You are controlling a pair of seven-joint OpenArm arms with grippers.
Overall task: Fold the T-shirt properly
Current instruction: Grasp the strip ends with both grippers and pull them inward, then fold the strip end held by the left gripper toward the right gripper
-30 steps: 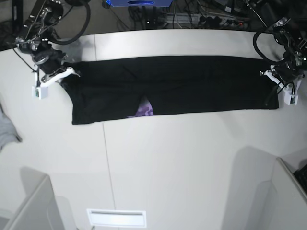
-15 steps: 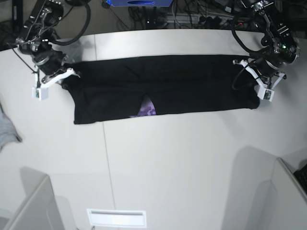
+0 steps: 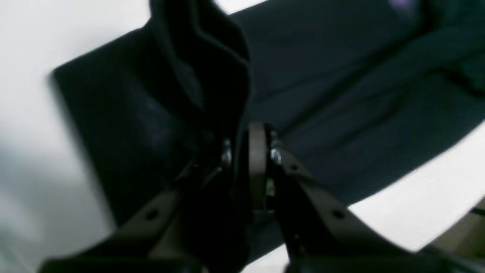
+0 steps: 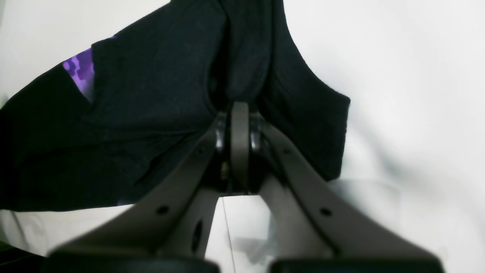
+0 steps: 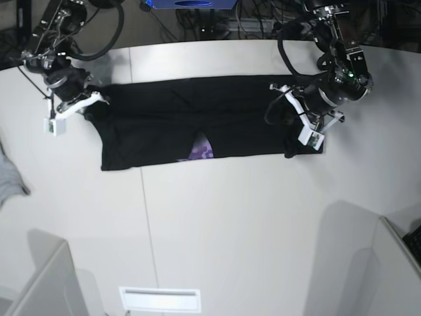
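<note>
On the white table [image 5: 230,217], both arms' fingers [image 4: 240,113] pinch the T-shirt [image 5: 171,122].

You've got the T-shirt [image 5: 171,122] laid as a long black band across the far part of the white tabletop, folded lengthwise, w/ a small purple bit of the print [image 5: 200,151] peeking out at its near edge, approx mid-length. One end is pinched up into a bunched ridge [image 3: 197,64] and lifted, doubling back over the flat part. The other end is gathered into pleats too [image 4: 242,57], w/ a sleeve-like flap [image 4: 322,125] spread beside it. Fabric looks plain, lightly creased.
</note>
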